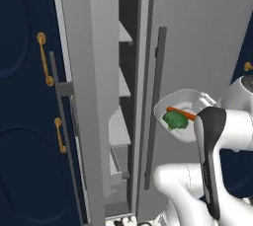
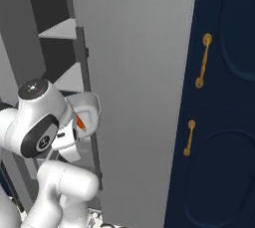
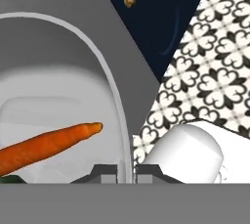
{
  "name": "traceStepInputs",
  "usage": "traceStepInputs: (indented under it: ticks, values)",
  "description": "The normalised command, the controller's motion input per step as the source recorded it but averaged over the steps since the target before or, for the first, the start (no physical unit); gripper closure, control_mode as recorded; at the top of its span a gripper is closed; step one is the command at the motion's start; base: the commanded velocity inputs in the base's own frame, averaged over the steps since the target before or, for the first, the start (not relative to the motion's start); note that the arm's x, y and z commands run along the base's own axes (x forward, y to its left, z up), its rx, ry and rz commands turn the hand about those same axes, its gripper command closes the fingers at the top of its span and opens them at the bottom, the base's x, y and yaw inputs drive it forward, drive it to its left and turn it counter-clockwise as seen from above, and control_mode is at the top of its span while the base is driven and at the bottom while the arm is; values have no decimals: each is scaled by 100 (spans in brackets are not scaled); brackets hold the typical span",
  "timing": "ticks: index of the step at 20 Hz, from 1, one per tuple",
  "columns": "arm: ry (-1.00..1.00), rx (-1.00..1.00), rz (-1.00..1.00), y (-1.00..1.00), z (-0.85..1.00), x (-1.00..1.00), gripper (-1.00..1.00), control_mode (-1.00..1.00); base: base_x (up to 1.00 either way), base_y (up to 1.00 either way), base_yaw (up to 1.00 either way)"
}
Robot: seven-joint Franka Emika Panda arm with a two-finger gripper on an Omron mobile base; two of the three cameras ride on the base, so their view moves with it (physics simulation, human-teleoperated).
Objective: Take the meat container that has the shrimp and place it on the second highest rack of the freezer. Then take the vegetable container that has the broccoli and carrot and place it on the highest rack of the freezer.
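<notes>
The vegetable container (image 1: pixel 182 95) is a white dish with the broccoli (image 1: pixel 175 120) and the carrot (image 1: pixel 181 113) inside. It hangs in the air in front of the freezer (image 1: pixel 94 72), at about mid height. My gripper (image 3: pixel 126 171) is shut on the dish's rim (image 3: pixel 113 96), with the carrot (image 3: pixel 49 145) lying just beside the fingers. The freezer stands open, and its highest rack (image 1: pixel 124 33) and second highest rack (image 1: pixel 123 89) lie up and to the left of the dish. From the right base view the dish (image 2: pixel 90 105) shows behind my arm. The meat container with the shrimp is out of view.
A closed grey door with a long dark bar handle (image 1: pixel 157 106) stands right behind the dish. The open freezer door (image 1: pixel 66 121) juts out on the left. Navy cabinets with gold handles (image 2: pixel 201 62) flank the appliance. Patterned floor tiles (image 3: pixel 215 71) lie below.
</notes>
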Motion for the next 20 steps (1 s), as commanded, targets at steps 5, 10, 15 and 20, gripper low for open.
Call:
traceStepInputs:
  ticks: [5,10,15,20]
  values:
    - [0,0,0,0,0,0,100,100,12,42,0]
    - [0,0,0,0,0,0,100,100,38,47,0]
    - [0,0,0,0,0,0,100,100,-2,-1,-2]
    - [0,0,0,0,0,0,100,100,-2,1,0]
